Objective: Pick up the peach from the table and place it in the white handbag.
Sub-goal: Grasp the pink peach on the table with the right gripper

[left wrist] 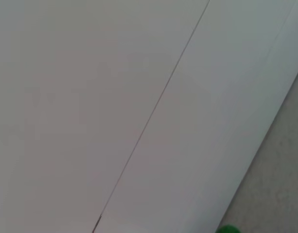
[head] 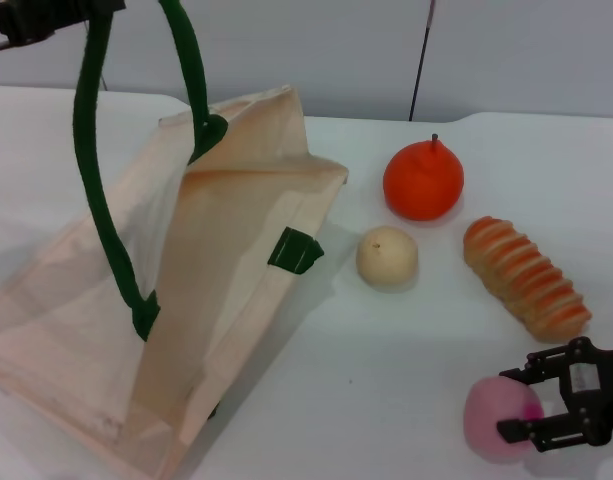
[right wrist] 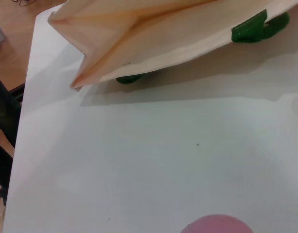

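The right gripper (head: 531, 415) is straddling the peach (head: 498, 420) on the tabletop (head: 386, 370), jaws wide, not yet closing. Advise centring before squeezing. The left gripper (head: 6, 25) is lifting a handle of the white handbag (head: 226, 270); its jaws cannot be judged.

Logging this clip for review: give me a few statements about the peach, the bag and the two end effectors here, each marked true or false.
1. The peach lies on the table. True.
2. The right end effector is at the peach, a finger on either side of it. True.
3. The peach is already inside the white handbag. False: it is outside, far from the bag on the robot's right.
4. The left end effector holds a green handle up, keeping the bag open. True.
5. The cream fruit sits between the peach and the ridged bread roll. False: it lies between the bag and the roll.
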Robot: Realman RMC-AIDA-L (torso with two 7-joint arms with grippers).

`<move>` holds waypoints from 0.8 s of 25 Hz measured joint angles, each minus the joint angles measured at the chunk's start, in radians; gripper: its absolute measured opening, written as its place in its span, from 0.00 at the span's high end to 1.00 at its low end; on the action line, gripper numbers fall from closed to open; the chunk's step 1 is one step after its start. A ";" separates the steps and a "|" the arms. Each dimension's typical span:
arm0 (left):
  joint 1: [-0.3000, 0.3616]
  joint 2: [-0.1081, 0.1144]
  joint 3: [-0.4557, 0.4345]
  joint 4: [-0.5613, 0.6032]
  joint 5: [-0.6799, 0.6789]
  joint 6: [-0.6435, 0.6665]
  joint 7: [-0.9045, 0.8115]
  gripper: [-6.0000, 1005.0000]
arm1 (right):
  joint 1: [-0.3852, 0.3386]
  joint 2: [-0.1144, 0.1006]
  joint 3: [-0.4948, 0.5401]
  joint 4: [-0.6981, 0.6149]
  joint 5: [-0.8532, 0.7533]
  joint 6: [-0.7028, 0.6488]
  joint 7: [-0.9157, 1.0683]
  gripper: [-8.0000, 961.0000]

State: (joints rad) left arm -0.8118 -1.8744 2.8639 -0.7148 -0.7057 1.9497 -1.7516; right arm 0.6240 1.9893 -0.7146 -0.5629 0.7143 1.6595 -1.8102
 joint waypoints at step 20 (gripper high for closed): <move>-0.005 0.000 0.000 0.009 0.005 -0.002 0.003 0.87 | 0.028 -0.021 0.027 -0.016 0.083 0.079 -0.014 0.44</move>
State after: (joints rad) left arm -0.8172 -1.8744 2.8639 -0.7062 -0.7003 1.9481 -1.7481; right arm 0.6521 1.9686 -0.6878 -0.5791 0.7970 1.7385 -1.8238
